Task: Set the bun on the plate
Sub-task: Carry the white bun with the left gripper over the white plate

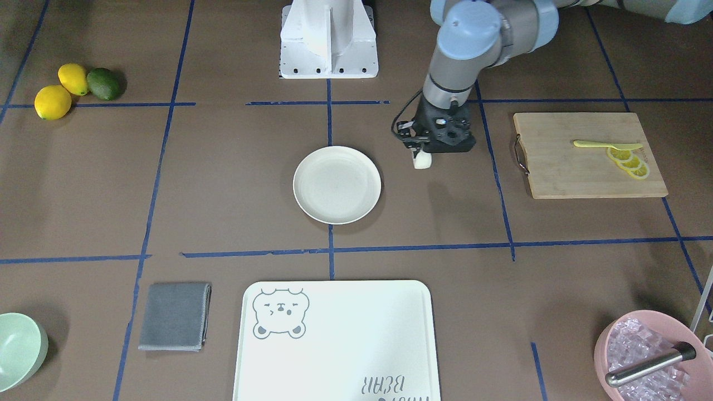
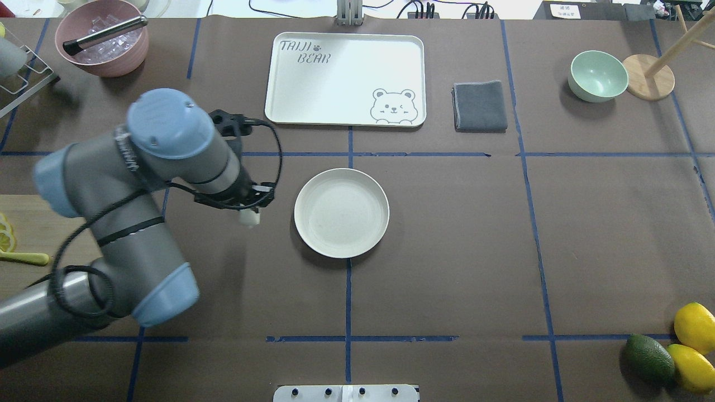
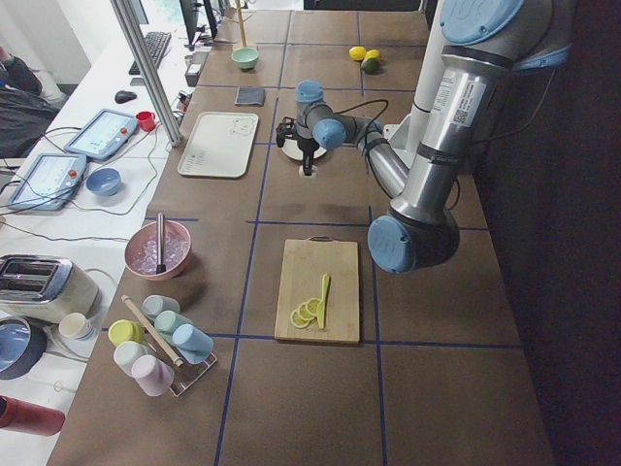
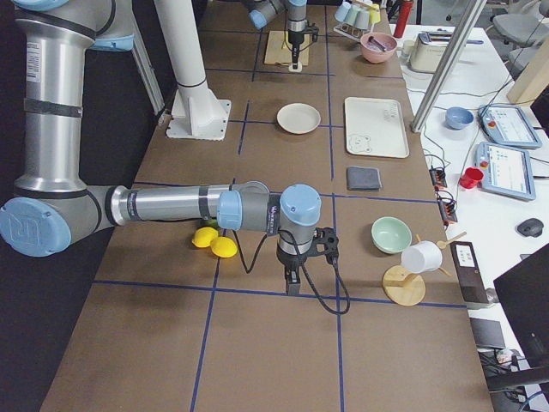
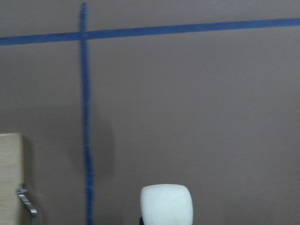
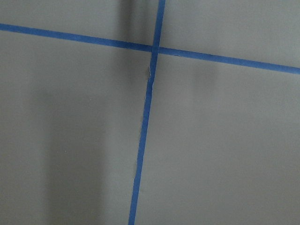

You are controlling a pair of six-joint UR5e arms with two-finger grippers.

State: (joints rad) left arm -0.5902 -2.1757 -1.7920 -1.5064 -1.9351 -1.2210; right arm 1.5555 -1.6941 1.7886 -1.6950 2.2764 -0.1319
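Brown paper crossed by blue tape covers the worktop. At its near right corner, on the robot's side, two lemons and an avocado are huddled together. Past them, towards the right end, the right gripper is shown only by the side camera, pointed down over a tape crossing, so whether its fingers are apart or together cannot be told. At the worktop's middle the plate lies bare. Just beside it, on the robot's left and clear of the rim, the bun is held under the left gripper, which appears clamped on the bun's upper part. The bun is lifted clear of the paper. The bun is judged to be very light, soft and easily dented, with a smooth skin. A gentle pinch across its rounded sides, about mid-height, should be enough, while a hard squeeze could deform it or make it cling to the pads on release. Set down on its side, it may roll. A cutting board with lemon slices is placed at the left edge. Along the far edge a pink bowl, a bear-print tray, a grey cloth and a green bowl are lined up.
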